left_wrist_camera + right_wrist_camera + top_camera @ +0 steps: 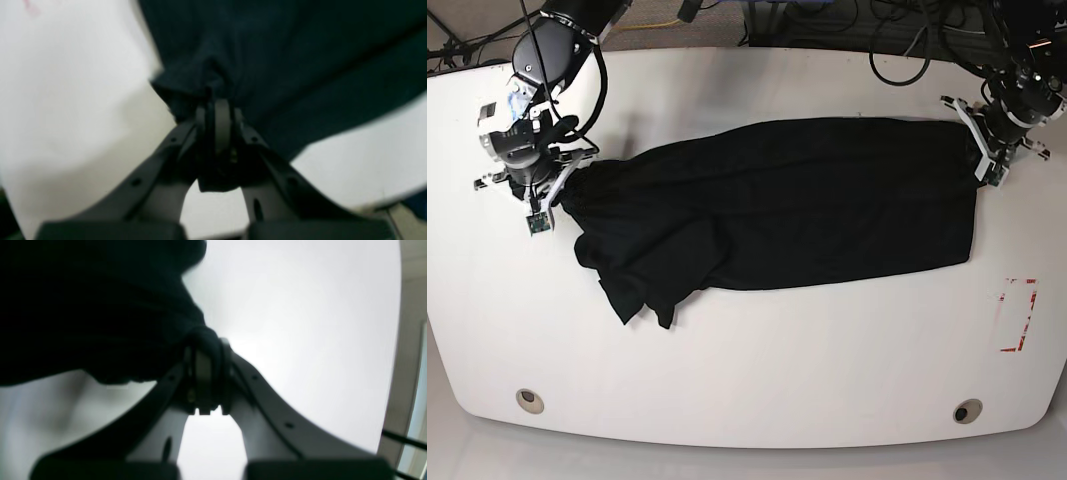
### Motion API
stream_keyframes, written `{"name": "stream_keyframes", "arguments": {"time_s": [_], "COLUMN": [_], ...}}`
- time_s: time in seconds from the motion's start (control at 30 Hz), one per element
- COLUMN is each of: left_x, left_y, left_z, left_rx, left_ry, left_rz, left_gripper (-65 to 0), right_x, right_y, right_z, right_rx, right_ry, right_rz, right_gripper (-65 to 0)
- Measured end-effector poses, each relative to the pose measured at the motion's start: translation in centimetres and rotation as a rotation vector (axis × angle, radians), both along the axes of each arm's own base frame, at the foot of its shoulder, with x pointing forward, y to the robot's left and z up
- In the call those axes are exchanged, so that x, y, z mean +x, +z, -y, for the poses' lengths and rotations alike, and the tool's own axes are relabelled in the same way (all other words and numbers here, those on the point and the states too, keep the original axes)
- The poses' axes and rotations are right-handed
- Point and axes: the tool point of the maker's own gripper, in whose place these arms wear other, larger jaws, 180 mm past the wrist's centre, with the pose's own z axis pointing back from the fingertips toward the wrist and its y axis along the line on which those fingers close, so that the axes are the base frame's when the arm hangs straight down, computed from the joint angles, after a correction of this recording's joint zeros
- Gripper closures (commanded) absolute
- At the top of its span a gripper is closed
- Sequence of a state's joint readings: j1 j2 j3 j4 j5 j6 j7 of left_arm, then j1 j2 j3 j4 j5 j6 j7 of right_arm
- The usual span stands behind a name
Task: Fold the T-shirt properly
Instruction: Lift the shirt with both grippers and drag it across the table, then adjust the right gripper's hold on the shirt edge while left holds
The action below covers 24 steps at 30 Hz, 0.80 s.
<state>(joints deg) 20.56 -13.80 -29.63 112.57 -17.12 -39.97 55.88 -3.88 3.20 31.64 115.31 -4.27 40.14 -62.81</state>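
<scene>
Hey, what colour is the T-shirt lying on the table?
Plain black, no print; the T-shirt shows best in the base view against the white table.

Both wrist views are soft and out of focus; in the left one the T-shirt [283, 66] runs off the top and right edges, and the left pincer [217, 110] has its tips buried in a bunched fold, so the pinched cloth cannot be made out; in the right one the shirt is a featureless dark mass cut off at top and left, wrapping over the right pincer [206, 350]; from the base view both arms leave the frame, and the bench [757, 390] is clipped at the sides.
</scene>
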Motion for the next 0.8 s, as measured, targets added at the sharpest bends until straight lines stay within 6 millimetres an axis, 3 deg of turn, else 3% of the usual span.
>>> {"name": "stream_keyframes", "arguments": {"time_s": [0.2, 0.3, 0.57, 0.67, 0.8], "left_x": [-1.9, -2.7, -3.3, -4.1, -4.4], "left_y": [-1.6, -2.0, -2.8, -3.4, -3.7], "left_z": [-0.3, -0.8, -1.7, -1.8, -1.8], "left_rx": [-0.007, -0.007, -0.056, -0.061, -0.065], "left_ry": [0.012, 0.027, 0.064, 0.067, 0.070], "left_rz": [-0.062, -0.079, -0.046, -0.071, -0.081], "left_gripper": [0.0, 0.0, 0.0, -0.4, -8.5], "right_x": [-2.6, -4.1, -6.5, -7.1, -6.8], "right_y": [-2.2, -3.2, -5.5, -5.8, -5.7], "right_z": [-0.7, 0.0, 0.6, 0.3, -0.8], "right_rx": [0.070, 0.084, 0.109, 0.130, 0.227], "right_ry": [-0.054, -0.101, -0.146, -0.140, -0.126], "right_rz": [-0.047, -0.075, -0.149, -0.157, -0.120], "right_gripper": [0.0, 0.0, -1.3, -12.5, -32.7]}}
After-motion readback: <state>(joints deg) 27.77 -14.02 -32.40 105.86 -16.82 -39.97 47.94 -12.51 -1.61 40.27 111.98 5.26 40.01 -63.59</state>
